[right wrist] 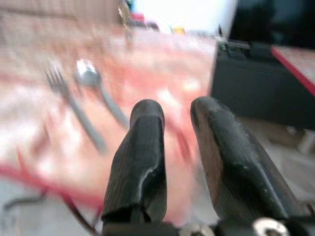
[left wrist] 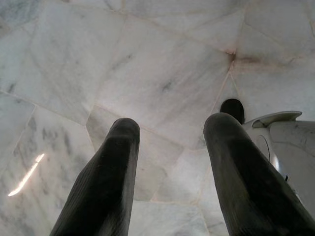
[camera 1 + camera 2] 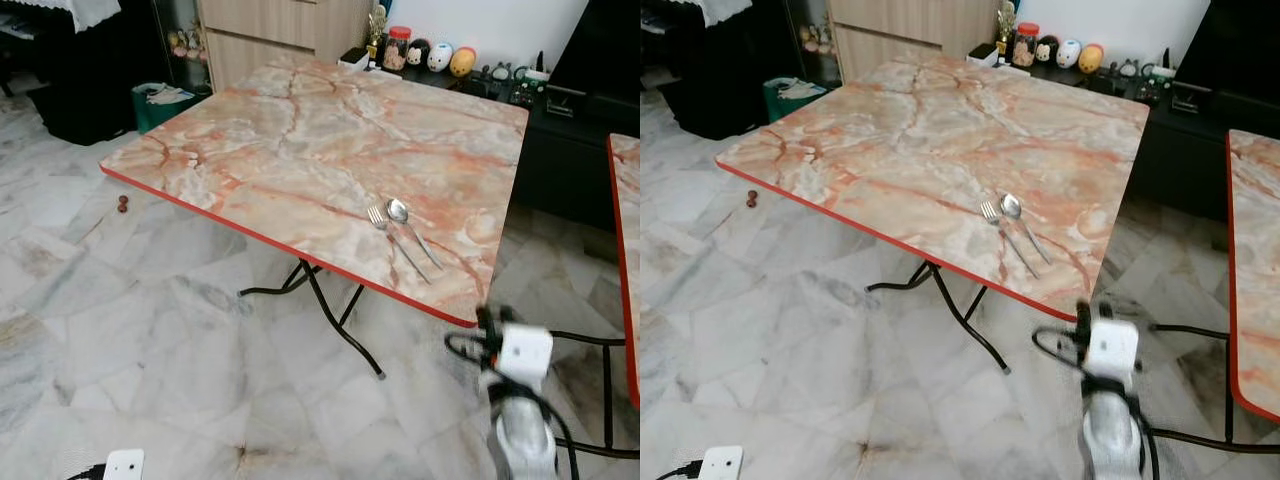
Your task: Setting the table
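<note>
Up top — fork (image 3: pixel 377 216) w/ spoon (image 3: pixel 397 210).

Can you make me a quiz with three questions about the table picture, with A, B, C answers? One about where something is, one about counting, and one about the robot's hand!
1. Where do the fork and spoon lie on the marble-pattern table?
A. In the middle
B. Near the red front edge, by the right corner
C. On the floor

2. How many pieces of cutlery are on the table?
A. Two
B. Four
C. None

3. What is the right tool doing?
A. Holding the spoon
B. Holding a plate
C. Open and holding nothing

Answers:
1. B, since both lie side by side close to the near edge, towards the right corner.
2. A, since one fork and one spoon are the only cutlery.
3. C, since the right wrist view shows a gap between its fingers with nothing in it.
</note>
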